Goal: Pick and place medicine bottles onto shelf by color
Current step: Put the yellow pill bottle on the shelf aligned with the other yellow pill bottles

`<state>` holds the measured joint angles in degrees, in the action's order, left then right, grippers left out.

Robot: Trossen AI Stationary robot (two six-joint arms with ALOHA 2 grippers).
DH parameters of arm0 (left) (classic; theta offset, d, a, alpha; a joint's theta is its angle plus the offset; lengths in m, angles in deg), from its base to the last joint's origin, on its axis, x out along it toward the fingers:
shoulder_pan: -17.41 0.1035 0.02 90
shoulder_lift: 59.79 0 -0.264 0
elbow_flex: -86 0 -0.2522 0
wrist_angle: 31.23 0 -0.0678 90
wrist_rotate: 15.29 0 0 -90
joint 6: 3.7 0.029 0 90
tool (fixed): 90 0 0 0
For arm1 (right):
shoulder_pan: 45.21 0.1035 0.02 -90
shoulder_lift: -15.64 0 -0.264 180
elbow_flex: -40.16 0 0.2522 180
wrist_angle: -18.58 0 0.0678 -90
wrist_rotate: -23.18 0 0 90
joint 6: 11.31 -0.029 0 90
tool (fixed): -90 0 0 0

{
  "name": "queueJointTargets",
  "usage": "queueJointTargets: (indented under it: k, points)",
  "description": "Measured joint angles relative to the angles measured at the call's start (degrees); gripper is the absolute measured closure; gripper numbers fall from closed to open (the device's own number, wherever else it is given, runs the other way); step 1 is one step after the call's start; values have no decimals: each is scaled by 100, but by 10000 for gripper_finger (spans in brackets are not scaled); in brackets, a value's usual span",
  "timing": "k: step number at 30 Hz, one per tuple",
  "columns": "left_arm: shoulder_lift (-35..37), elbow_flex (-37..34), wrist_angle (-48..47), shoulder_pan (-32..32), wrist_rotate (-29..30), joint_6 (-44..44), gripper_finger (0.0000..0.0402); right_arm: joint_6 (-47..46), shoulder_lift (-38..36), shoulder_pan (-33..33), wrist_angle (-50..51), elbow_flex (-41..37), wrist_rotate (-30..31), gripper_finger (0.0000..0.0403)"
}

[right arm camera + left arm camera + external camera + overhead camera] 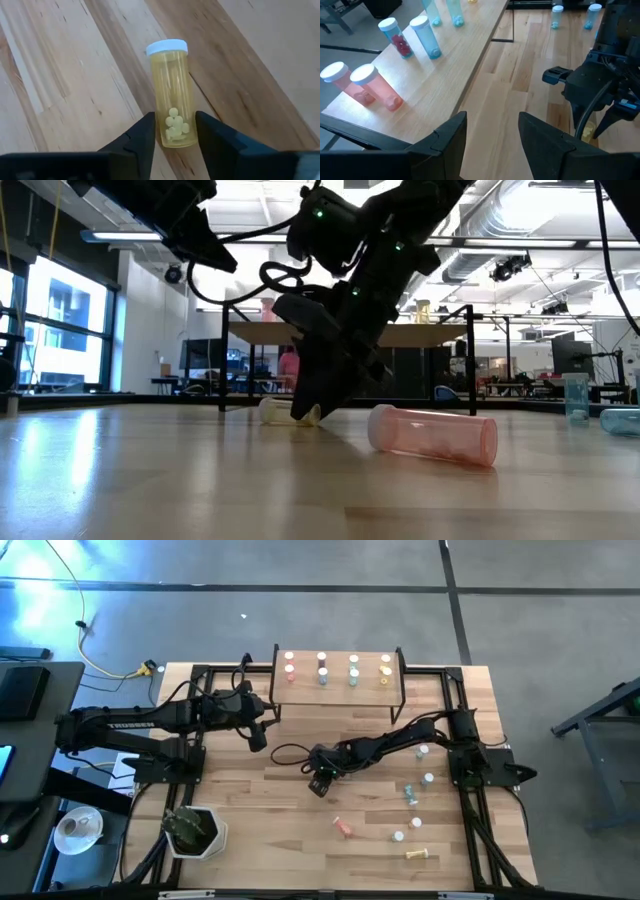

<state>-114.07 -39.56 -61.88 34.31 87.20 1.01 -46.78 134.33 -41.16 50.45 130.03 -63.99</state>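
Your right gripper (172, 131) is down at mid-tabletop (260, 810), jaws closed in around the base of a yellow bottle (172, 112) lying on its side. Your left gripper (492, 132) hangs near the shelf (340, 690), jaws partly apart, empty. Shelf holds upright bottles. A pink bottle (432, 435) lies on the tabletop nearby.
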Motion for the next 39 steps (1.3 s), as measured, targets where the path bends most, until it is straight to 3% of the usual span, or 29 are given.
queueJointTargets:
  k: [10, 20, 30, 39]
  points:
    - [0, 0, 1, 0, 13, -25, 232, 260, -7, 0, -13, 7, -28, 315]
    - [0, 0, -2, 0, -328, -173, 232, 506, -124, 2, 89, -5, 47, 316]
    - [-2, 260, -138, 0, -330, -145, 232, 734, -619, 3, 85, 0, 169, 316]
    - [-2, 660, -630, 0, -302, 42, 232, 1083, -1490, 20, 423, 0, 769, 316]
